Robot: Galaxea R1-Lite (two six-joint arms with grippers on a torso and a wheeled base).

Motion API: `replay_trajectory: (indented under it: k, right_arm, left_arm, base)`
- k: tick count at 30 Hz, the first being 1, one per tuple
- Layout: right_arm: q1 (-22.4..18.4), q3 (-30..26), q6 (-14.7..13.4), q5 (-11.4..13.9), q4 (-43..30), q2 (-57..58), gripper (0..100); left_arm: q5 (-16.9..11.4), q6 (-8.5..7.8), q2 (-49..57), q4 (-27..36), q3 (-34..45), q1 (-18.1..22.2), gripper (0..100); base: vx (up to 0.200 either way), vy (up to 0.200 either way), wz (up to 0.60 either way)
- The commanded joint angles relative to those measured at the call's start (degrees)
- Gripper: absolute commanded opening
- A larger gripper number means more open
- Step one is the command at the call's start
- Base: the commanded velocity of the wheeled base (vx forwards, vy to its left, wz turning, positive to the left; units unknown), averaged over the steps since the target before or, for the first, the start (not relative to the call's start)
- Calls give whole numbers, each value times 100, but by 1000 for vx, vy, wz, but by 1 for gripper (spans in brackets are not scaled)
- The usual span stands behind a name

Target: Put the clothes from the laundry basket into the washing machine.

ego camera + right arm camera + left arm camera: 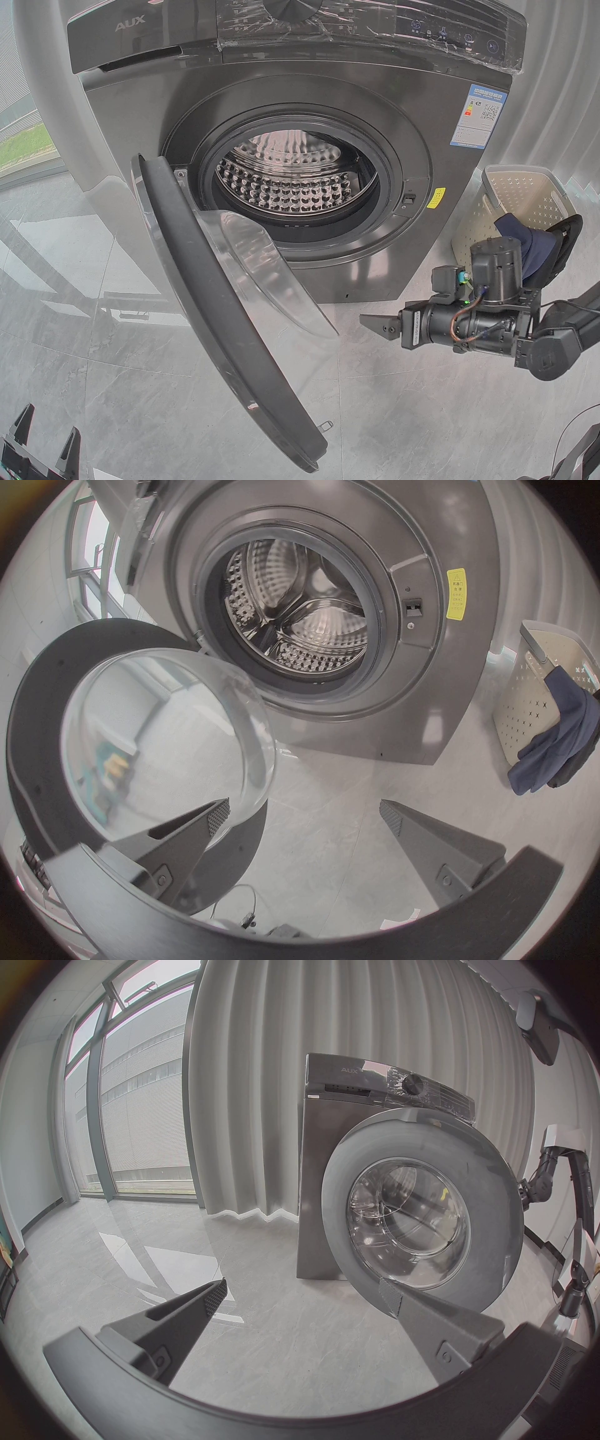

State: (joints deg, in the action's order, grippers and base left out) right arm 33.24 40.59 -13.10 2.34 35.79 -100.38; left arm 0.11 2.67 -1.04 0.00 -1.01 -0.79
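The grey washing machine [156, 106] stands ahead with its round door [212, 312] swung wide to the left and the steel drum [287, 172] bare inside. To its right a cream laundry basket [531, 190] holds dark blue and black clothes [537, 247] that hang over its near rim. My right gripper [375, 325] hovers open over the floor in front of the machine, left of the basket, nothing between its fingers. In the right wrist view the drum [300, 617], basket [531, 699] and clothes [562, 736] show beyond the gripper [303, 811]. My left gripper [47, 431] stands open low at the near left, empty.
The open door [425, 1210] juts far out over the grey tiled floor [406, 406] between my two arms. White pleated curtains [250, 1085] hang behind the machine, and large windows [137, 1097] lie to the left. Bare floor lies before the machine's opening.
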Motion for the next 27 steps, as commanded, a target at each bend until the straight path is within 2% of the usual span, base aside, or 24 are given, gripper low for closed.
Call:
replay_trajectory:
  k: [1, 4, 10, 17, 25, 27]
  right_arm:
    - [-64, 537, 1, -67, 7, -746, 100]
    - [-2, 660, 18, -85, -2, -826, 100]
    - [464, 651, 1, -173, -37, -817, 100]
    - [745, 643, -34, -208, 7, -764, 100]
    - [727, 739, -52, -225, 16, -817, 100]
    - [701, 827, -52, -225, 7, -896, 100]
  left_arm:
    - [7, 5, 60, 0, 92, 0, 100]
    - [-2, 5, 51, 0, 101, 0, 100]
    - [7, 5, 51, 0, 92, 0, 100]
    - [7, 5, 51, 0, 92, 0, 100]
    - [-2, 5, 60, 0, 92, 0, 100]
    - [7, 5, 60, 0, 92, 0, 100]
  base:
    - [0, 0, 0]
    - [0, 0, 0]
    - [0, 0, 0]
    - [0, 0, 0]
    - [0, 0, 0]
    - [-200, 0, 0]
